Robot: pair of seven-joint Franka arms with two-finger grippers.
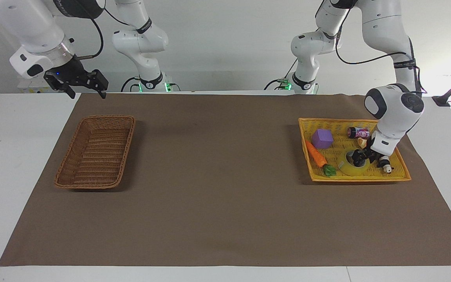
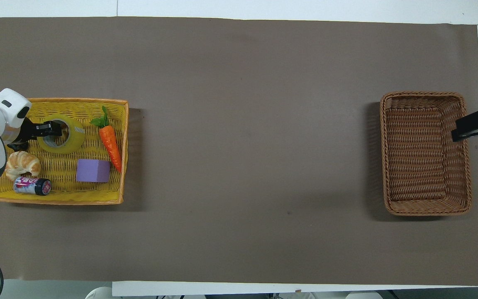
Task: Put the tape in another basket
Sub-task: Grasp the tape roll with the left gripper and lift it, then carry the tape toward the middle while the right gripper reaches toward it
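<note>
Yellow tape (image 1: 351,166) under left gripper (image 1: 360,157), jaws straddling its wall

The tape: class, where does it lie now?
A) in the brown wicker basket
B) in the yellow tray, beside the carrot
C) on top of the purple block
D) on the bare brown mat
B: the tape lies in the yellow tray beside the carrot.

Yellow tape roll and empty brown wicker basket

The tape (image 2: 61,133) lies flat, hole up, at the overhead view's left edge, in a yellow tray (image 2: 98,106). The basket (image 2: 425,153), rectangular with sloping sides, sits at the right.
</note>
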